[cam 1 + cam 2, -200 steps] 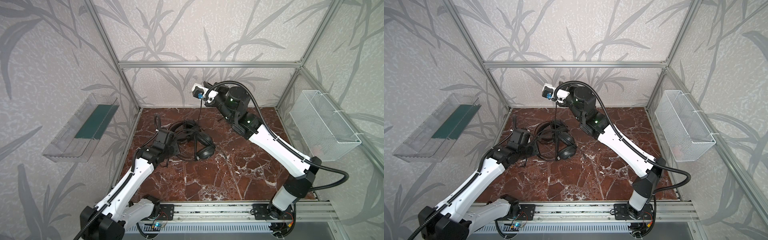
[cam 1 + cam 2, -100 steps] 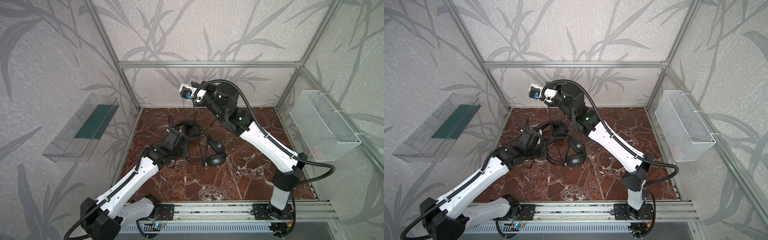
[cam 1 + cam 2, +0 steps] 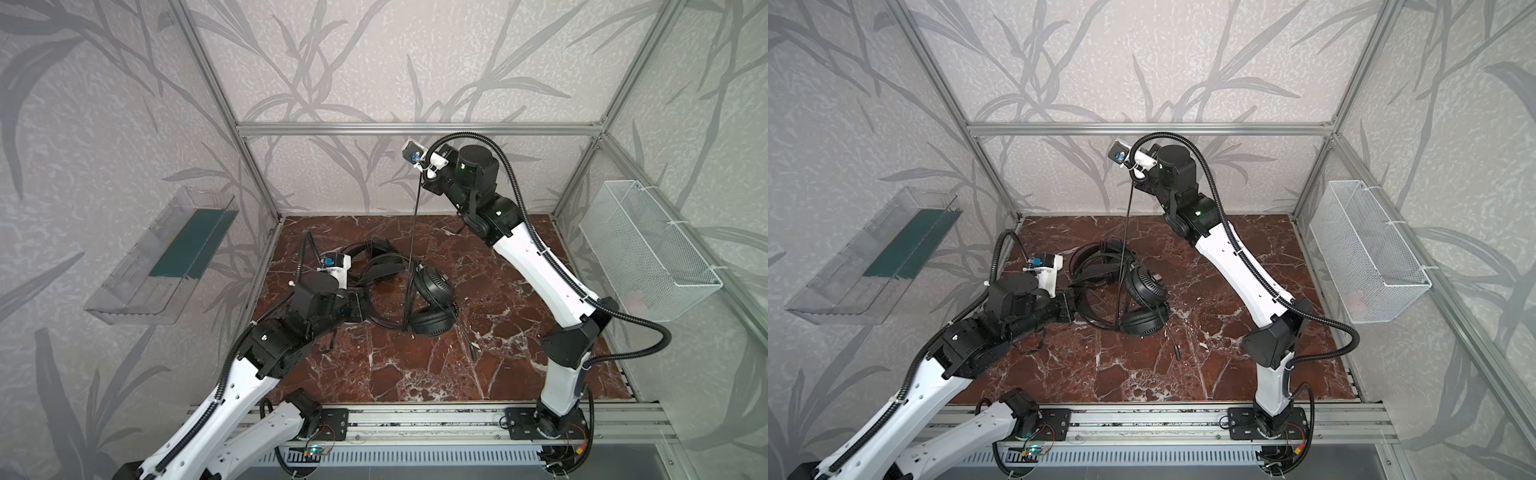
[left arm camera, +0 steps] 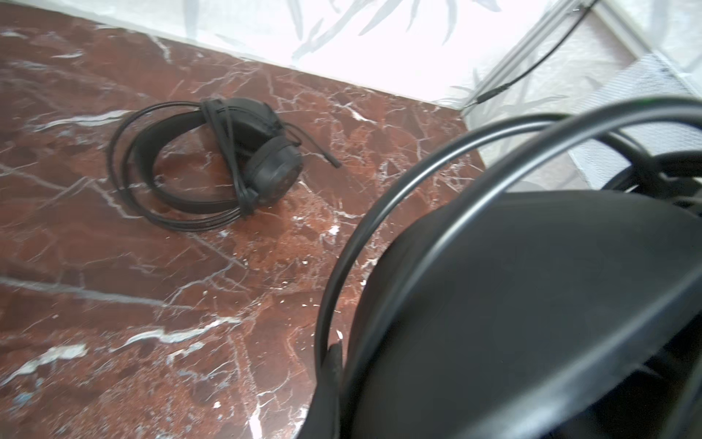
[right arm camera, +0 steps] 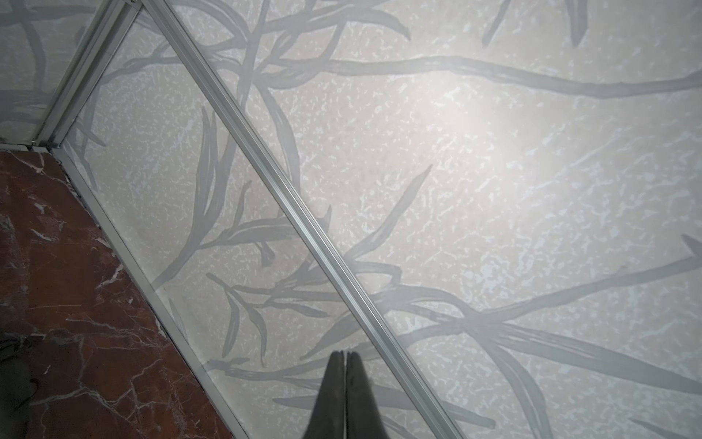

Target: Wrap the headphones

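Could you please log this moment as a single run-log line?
left gripper: shut on headband of near headphones | right gripper: raised, shut on cable, taut | second headphones: wrapped, on table

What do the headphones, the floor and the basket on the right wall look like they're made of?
Headphones: matte black plastic cups with padded, leather-like cushions, likely; thin rubbery cable.
Floor: polished red-brown marble look with white veins; possibly a print.
Basket: white-coated wire mesh; you can see through it.
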Tool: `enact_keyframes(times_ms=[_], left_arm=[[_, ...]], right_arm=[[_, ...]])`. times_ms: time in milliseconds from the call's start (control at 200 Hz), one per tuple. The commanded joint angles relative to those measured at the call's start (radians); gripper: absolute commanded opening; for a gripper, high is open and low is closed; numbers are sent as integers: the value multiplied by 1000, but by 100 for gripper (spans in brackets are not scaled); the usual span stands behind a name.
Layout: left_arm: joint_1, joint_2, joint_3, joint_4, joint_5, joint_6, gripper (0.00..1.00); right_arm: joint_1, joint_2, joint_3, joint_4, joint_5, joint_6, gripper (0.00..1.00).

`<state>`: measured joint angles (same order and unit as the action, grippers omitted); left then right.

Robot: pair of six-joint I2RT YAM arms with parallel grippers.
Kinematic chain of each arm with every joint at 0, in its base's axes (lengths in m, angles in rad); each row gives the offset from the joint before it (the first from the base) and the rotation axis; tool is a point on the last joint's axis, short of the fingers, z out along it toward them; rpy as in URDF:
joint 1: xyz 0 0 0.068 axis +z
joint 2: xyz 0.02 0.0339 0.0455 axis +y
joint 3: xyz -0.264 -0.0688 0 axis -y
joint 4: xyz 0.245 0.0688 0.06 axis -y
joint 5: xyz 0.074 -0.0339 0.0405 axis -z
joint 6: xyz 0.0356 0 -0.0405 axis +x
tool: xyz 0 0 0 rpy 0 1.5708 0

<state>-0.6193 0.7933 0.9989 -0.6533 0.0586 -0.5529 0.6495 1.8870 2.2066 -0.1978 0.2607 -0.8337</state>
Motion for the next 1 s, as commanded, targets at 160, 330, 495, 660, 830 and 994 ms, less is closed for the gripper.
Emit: enact_keyframes(times_ms=[160,330,495,660,830,994], left_arm=[[-28,-80,19,-18,121,77,0],[-27,-82,95,7,103,76,0],[-27,-55,169,46,130,70,0],[-28,-16,235,89,117,63,0],[-26,30,266,158,52,12,0],[-25,68,273,238,-17,-44,0]], right_arm=[[-71,-34,-143,104,34,185,0],[-81,-102,-370,207,35,256,0],[-96,-133,-514,233,1,369,0],[-96,-188,-668,281,-74,508,0],[-84,-260,-821,328,-171,654,0],[-63,-331,-961,412,-260,775,0]])
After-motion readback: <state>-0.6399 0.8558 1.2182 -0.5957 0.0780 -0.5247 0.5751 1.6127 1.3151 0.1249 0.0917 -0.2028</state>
